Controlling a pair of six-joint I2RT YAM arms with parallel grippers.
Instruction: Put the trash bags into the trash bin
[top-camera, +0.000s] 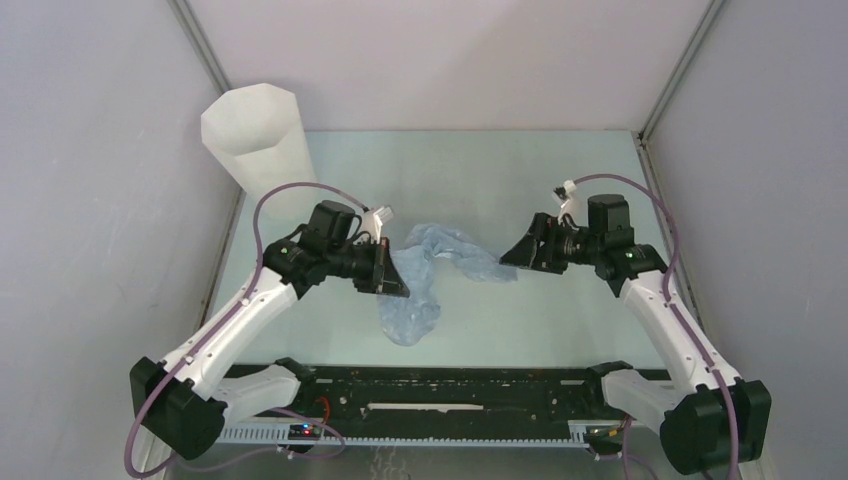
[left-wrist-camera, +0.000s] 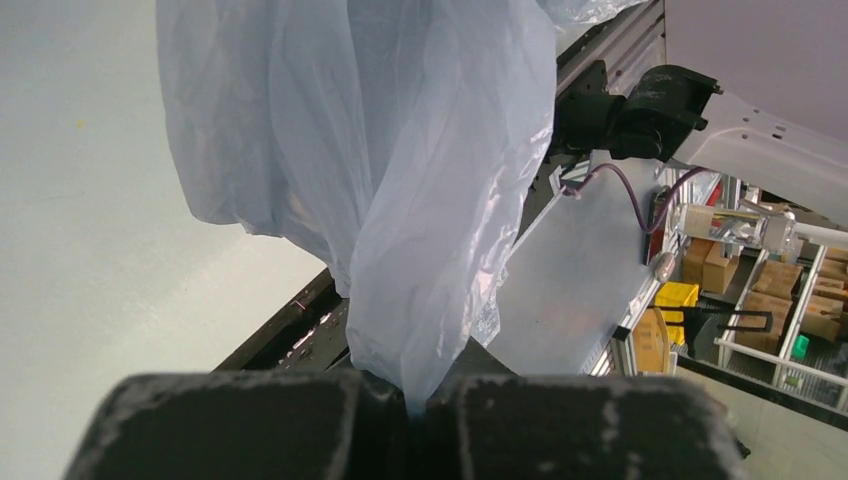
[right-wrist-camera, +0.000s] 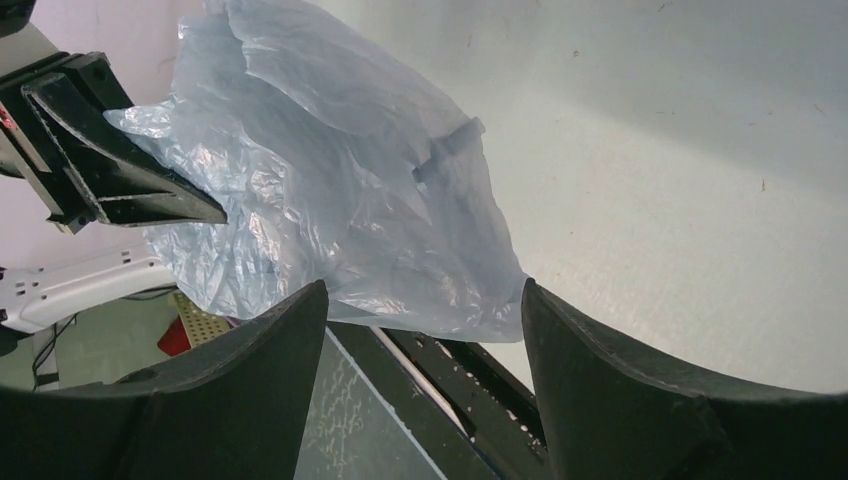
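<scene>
The pale blue-grey trash bag (top-camera: 430, 275) hangs crumpled in mid-table. My left gripper (top-camera: 392, 277) is shut on the bag's left part; in the left wrist view the film (left-wrist-camera: 400, 180) runs down into the closed jaws (left-wrist-camera: 412, 405). My right gripper (top-camera: 511, 258) is open at the bag's right end; in the right wrist view the bag (right-wrist-camera: 330, 200) reaches in between the spread fingertips (right-wrist-camera: 422, 300). The white faceted trash bin (top-camera: 255, 140) stands upright at the far left corner, apart from both grippers.
Grey enclosure walls stand on the left, back and right. A black rail (top-camera: 440, 390) with both arm bases runs along the near edge. The left gripper's black fingers (right-wrist-camera: 120, 170) show in the right wrist view beside the bag.
</scene>
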